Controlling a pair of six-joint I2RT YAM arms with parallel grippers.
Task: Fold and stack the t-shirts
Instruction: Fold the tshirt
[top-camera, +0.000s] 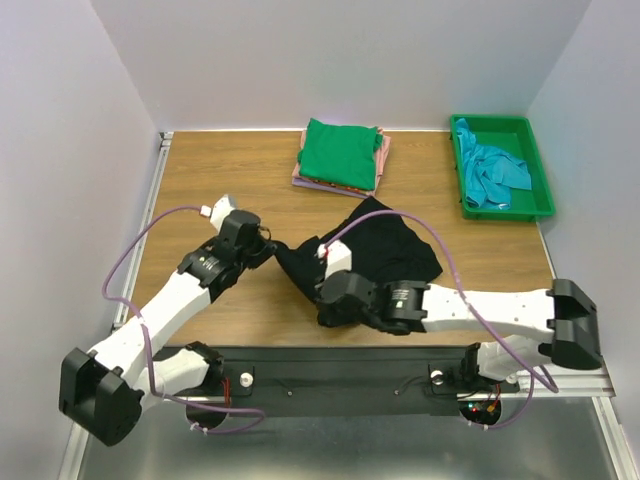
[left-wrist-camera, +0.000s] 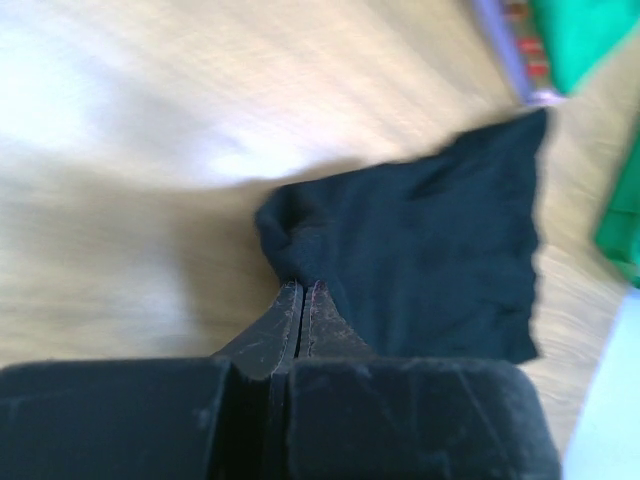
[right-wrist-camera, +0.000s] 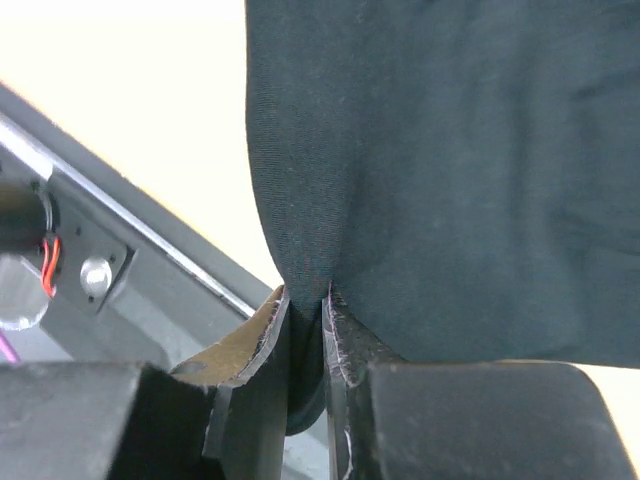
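The black t-shirt (top-camera: 390, 250) is held partly lifted off the near middle of the wooden table (top-camera: 200, 180). Its near hem reaches almost to the black rail (top-camera: 340, 372) along the table's near edge.

The left gripper (top-camera: 270, 250) is clamped tight on the shirt's left corner. The left wrist view shows its fingers (left-wrist-camera: 285, 325) pressed together with cloth bunched at the tips. The right gripper (top-camera: 330, 300) pinches the shirt's near edge, with a thin fold of cloth caught between its fingers (right-wrist-camera: 345, 345).

Bare wood lies left of the left gripper, in a strip between the black shirt and the far stack, and on the right out to the table's edge.

There is one stack, at far centre. A green t-shirt (top-camera: 342, 155) is on top, with a pink t-shirt (top-camera: 383, 150) and a lilac t-shirt (top-camera: 308, 183) showing beneath. One green tray (top-camera: 508, 213) at far right holds one teal t-shirt (top-camera: 490, 172). That makes five shirts in all.
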